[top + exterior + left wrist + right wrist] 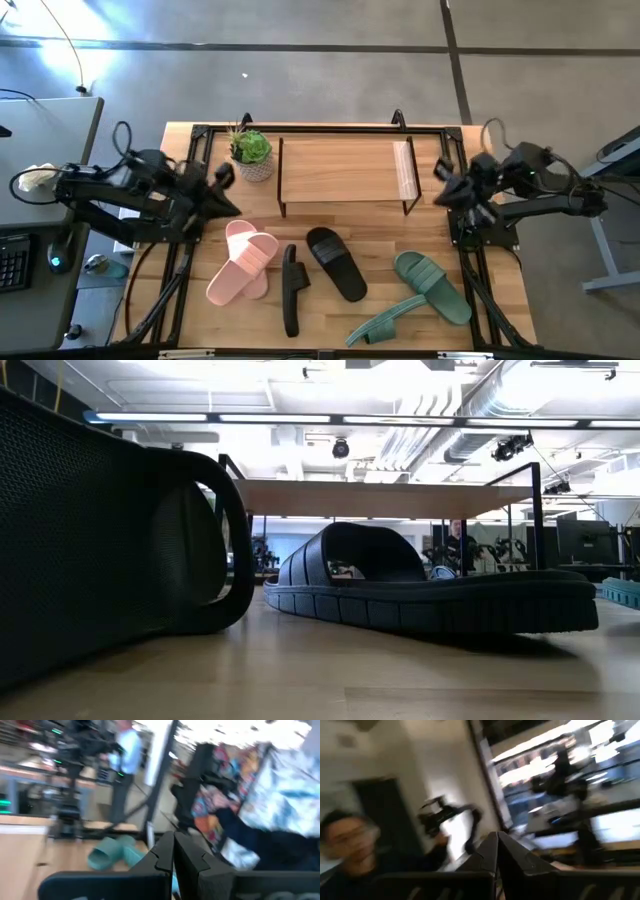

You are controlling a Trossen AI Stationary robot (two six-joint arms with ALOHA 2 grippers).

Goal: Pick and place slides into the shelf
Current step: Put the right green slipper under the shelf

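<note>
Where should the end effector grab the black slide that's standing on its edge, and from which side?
Grip the black rubber slide sandal standing on its edge across its thin sole near the middle, coming straight down from above. On its side, the narrow upper edge faces up and fits between the fingers, while the wide strap bulges sideways toward the flat-lying black slide. The left end effector looks nearer.

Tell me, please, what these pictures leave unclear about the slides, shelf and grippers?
- Low view: the on-edge black slide fills the left, hiding the pink slides.
- Low view: only the shelf plank's underside shows.
- Low view: the green slides are cut off at the right edge.
- Wrist views: motion blur smears everything beyond the left gripper and right gripper.
</note>
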